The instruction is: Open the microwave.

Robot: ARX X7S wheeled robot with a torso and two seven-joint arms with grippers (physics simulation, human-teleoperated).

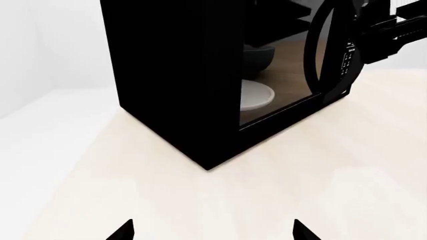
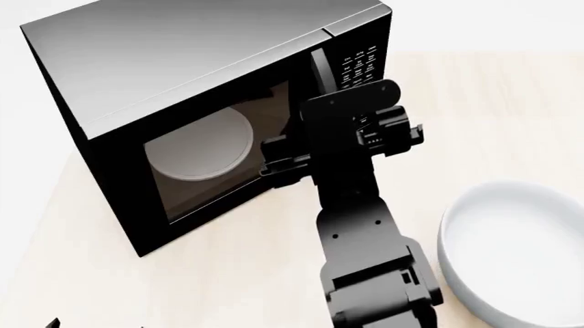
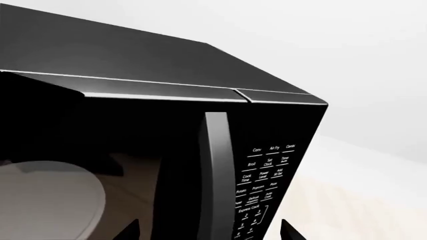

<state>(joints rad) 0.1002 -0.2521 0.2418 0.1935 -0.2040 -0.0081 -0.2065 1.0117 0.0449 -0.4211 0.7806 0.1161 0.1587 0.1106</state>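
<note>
The black microwave [image 2: 182, 75] stands on the pale table, its door shut as far as I can see. A pale round plate [image 2: 201, 147] shows through the glass. The vertical black handle [image 3: 217, 170] runs beside the white-marked button panel [image 3: 263, 177]. My right gripper [image 3: 210, 231] is open, one fingertip on each side of the handle, close to the door. In the head view the right gripper [image 2: 297, 137] is in front of the door. My left gripper [image 1: 213, 231] is open and empty, low over the table and facing the microwave's left side [image 1: 180, 75].
A large white bowl [image 2: 515, 253] sits on the table [image 2: 228, 273] to the right of my right arm. My right arm [image 1: 390, 35] also shows in the left wrist view, by the microwave's front.
</note>
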